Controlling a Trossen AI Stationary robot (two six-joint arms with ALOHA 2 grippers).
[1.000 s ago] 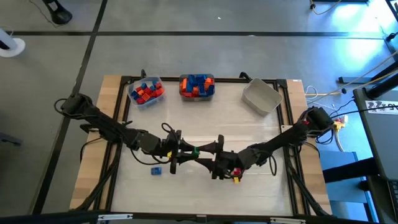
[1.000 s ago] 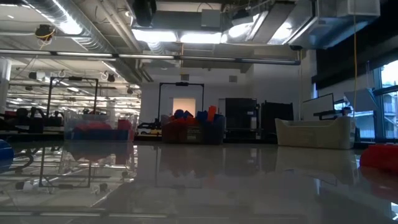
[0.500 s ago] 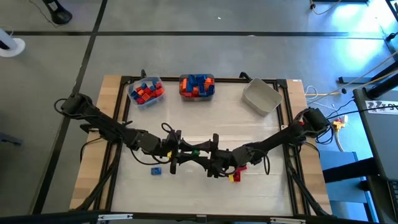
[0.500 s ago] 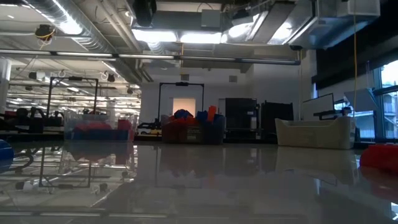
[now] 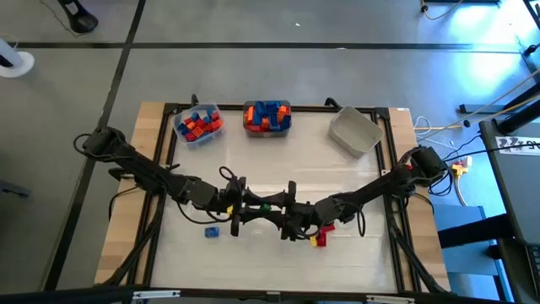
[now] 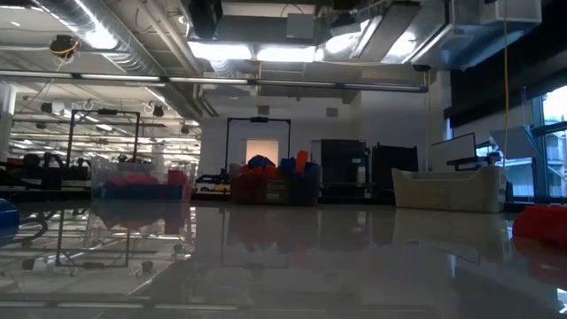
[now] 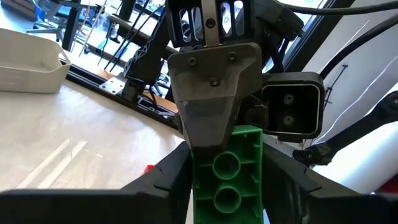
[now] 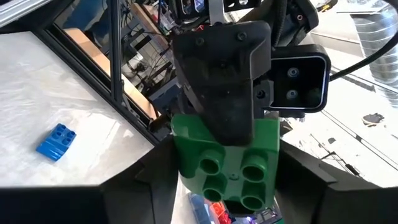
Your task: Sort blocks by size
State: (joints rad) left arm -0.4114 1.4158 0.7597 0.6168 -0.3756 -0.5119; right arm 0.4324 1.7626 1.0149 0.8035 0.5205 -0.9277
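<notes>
Green studded plastic block, both claws gripping

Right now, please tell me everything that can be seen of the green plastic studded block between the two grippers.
The green plastic studded block is a small, glossy toy brick. Its hollow underside shows round tubes in the left wrist view. It hangs above the middle of the white table, held from both ends: the left gripper and the right gripper each have fingers closed on it. It touches nothing else; a blue block lies apart on the table.
</notes>
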